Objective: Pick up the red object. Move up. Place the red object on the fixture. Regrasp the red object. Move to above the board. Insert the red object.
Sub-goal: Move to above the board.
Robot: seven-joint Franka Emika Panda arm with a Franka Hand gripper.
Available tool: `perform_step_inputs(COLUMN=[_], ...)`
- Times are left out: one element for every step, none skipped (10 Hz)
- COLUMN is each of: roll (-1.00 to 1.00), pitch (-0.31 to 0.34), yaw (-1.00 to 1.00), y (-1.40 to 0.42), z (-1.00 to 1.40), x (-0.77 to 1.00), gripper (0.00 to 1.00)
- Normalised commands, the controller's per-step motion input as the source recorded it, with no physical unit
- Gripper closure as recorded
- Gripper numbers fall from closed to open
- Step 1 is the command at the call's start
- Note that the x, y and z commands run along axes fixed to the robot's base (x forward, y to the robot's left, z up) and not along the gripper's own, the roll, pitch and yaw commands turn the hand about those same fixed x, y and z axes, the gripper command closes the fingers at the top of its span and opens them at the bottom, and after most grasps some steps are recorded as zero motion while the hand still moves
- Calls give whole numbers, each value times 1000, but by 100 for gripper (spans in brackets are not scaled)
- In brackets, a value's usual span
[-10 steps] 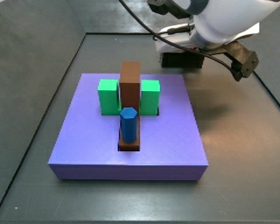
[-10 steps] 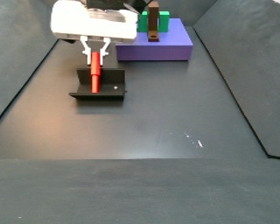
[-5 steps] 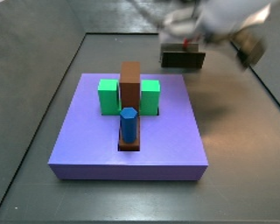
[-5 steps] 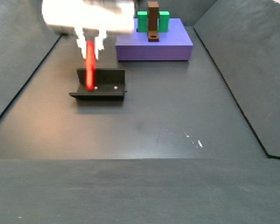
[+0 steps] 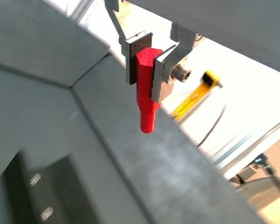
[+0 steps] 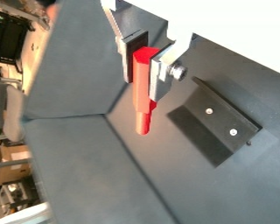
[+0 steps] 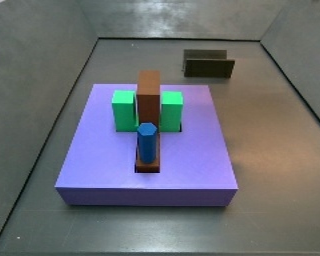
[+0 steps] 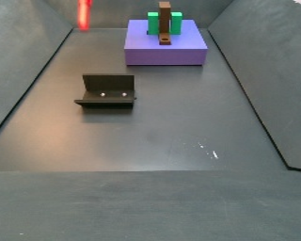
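My gripper [image 5: 150, 68] is shut on the red object [image 5: 146, 92], a short red peg with a thinner lower end, which sticks out at a tilt from the jaws in both wrist views [image 6: 143, 87]. It is high above the grey floor. The fixture [image 6: 220, 123] lies on the floor below and to one side of the peg, with nothing on it. In a side view only a blurred stretch of the red object [image 8: 84, 12] shows at the top edge, above and behind the fixture [image 8: 106, 91]. In a side view the fixture [image 7: 210, 64] stands behind the lavender board [image 7: 192, 160]; the gripper is out of frame there.
The board [image 8: 186, 55] carries green blocks [image 7: 124, 110], a brown bar [image 7: 149, 93] and a blue peg [image 7: 147, 142]. Dark walls enclose the grey floor. A yellow item [image 5: 195, 94] lies beyond the enclosure wall.
The gripper has risen with the red object from just over the fixture. The arm has left one side view, and only the peg shows at the top edge of the other.
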Motion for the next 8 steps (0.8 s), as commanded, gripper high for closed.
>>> perform_step_inputs(roll=[-19,-6,12,-1000,-1000,-1000,-1000,-1000], pitch=[67,84,98,107,103,91,104,122], yaw=[-15,-1,8,-267,-262,-253,-246,-243], y=[-24,-20,-19,-1400,-1400,-1400,-1400,-1400], z=[1400,479,239,255,238,256,227,239], x=[-25,13,25,-1058,-1074,-1150,-1180,-1165], gripper=[100,100,100,100,100,100,100,100])
